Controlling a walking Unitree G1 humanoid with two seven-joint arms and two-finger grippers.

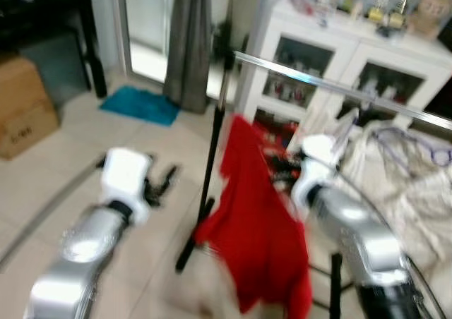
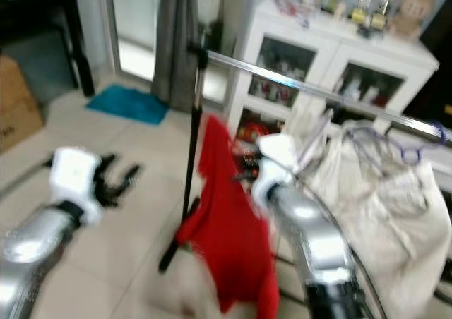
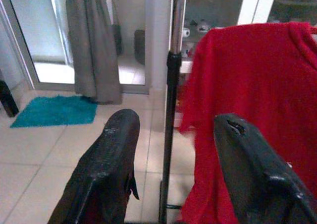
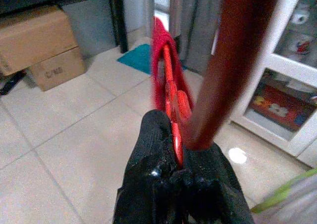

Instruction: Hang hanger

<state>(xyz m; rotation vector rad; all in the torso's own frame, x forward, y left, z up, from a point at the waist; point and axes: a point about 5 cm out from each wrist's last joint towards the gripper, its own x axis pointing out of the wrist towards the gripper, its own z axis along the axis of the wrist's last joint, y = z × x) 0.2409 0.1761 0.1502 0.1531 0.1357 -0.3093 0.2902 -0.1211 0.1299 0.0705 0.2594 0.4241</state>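
My right gripper (image 4: 181,157): fingers pressed together on the red hanger (image 4: 173,110), pinching its flat red frame close to my wrist; a blurred dark red bar crosses just in front of them, and I cannot tell whether it belongs to the hanger.
The red shirt (image 1: 265,234): draped on the hanger, hanging down between my two arms, just beside the rack's black upright pole (image 1: 208,171).
My left gripper (image 3: 171,172): fingers spread wide, holding nothing, pointed at the pole and the shirt's edge without touching either.
The rail (image 1: 332,86): silver, running above and beyond the shirt, with pale clothes (image 1: 395,178) already on it toward my right.
Doing it well: I judge the hook must rise above the rail, then settle over a bare stretch near the pole, clear of the pale clothes, before I loosen my grip.
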